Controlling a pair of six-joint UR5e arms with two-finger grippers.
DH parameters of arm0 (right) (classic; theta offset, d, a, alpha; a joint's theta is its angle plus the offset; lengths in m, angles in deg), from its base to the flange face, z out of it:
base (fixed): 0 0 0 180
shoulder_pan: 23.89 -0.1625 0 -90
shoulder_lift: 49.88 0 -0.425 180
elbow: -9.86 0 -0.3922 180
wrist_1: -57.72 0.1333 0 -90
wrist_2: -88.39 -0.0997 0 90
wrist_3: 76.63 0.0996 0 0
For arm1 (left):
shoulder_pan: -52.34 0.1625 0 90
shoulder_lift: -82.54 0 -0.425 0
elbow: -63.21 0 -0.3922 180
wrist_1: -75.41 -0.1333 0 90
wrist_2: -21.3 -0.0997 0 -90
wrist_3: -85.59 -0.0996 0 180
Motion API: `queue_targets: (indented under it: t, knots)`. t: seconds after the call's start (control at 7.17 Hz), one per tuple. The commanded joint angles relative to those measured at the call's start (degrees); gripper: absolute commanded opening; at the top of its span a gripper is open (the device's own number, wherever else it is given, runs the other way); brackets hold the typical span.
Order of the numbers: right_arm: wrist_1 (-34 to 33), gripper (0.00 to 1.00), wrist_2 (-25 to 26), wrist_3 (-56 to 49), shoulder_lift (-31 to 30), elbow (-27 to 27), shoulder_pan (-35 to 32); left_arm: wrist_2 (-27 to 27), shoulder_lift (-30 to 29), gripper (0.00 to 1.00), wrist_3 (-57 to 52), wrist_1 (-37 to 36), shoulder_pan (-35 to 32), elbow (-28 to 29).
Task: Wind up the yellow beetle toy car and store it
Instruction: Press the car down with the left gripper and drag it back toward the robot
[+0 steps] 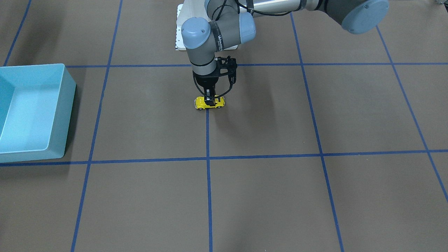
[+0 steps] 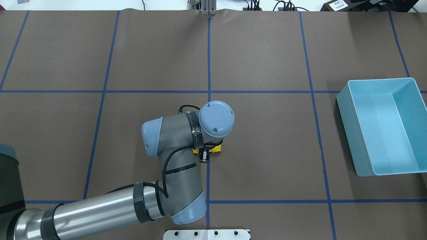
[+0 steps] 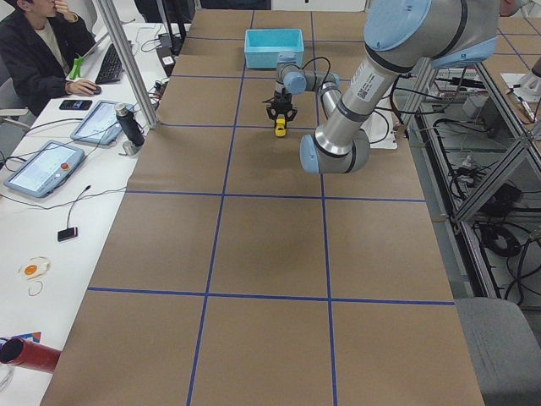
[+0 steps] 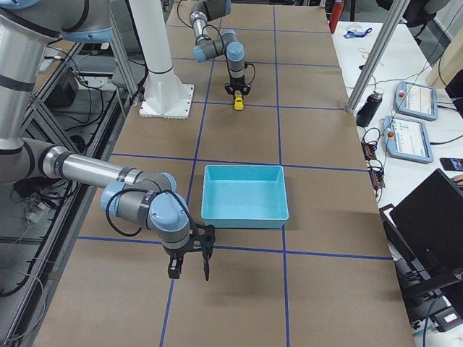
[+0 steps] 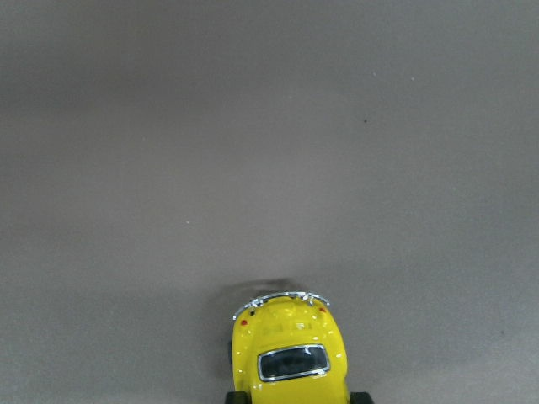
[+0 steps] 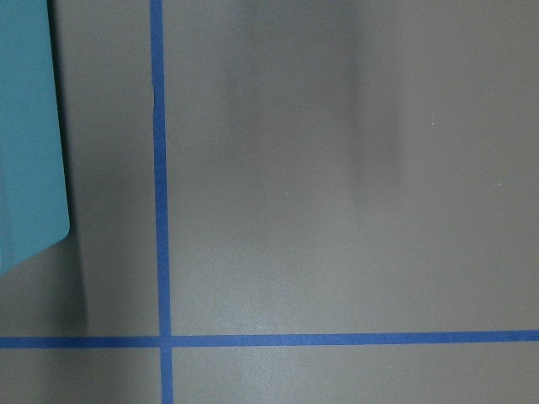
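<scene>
The yellow beetle toy car (image 1: 217, 102) stands on its wheels on the brown table, on a blue tape line near the robot's base. My left gripper (image 1: 209, 100) comes straight down on it, with one finger on each side of the body, shut on the car. In the overhead view the wrist hides most of the car (image 2: 217, 149). The left wrist view shows the car's roof and rear window (image 5: 290, 358) at the bottom edge. My right gripper (image 4: 189, 266) hangs above the table beside the bin. It shows only in the exterior right view, and it is open.
A light blue open bin (image 1: 69, 115) stands on the table on my right side. It also shows in the overhead view (image 2: 348, 133) and in the right wrist view (image 6: 29, 126). Blue tape lines cross the brown table. An operator sits at a side desk.
</scene>
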Motion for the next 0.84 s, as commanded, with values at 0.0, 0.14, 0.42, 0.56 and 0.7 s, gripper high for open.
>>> queue_targets:
  t: [0.0,0.14,0.42,0.56,0.7]
  knots:
    - [0.00,1.00,0.01,-0.26,-0.18,0.09,-0.07,-0.02,0.39,0.18,-0.30,0.00,-0.06,-0.44]
    - [0.00,1.00,-0.08,-0.34,-0.27,0.09,-0.07,-0.02,0.83,0.18,-0.91,0.00,-0.15,-0.70]
    - [0.00,1.00,0.01,-0.35,-0.35,0.09,-0.16,-0.10,2.24,0.17,-1.44,0.00,-0.15,-2.37]
    - [0.00,1.00,0.01,-0.35,-0.36,0.09,-0.16,-0.10,2.50,0.17,-1.79,0.00,-0.15,-2.46]
    - [0.00,1.00,0.01,-0.35,-0.36,0.00,-0.16,-0.10,2.59,0.17,-1.88,0.00,-0.24,-2.46]
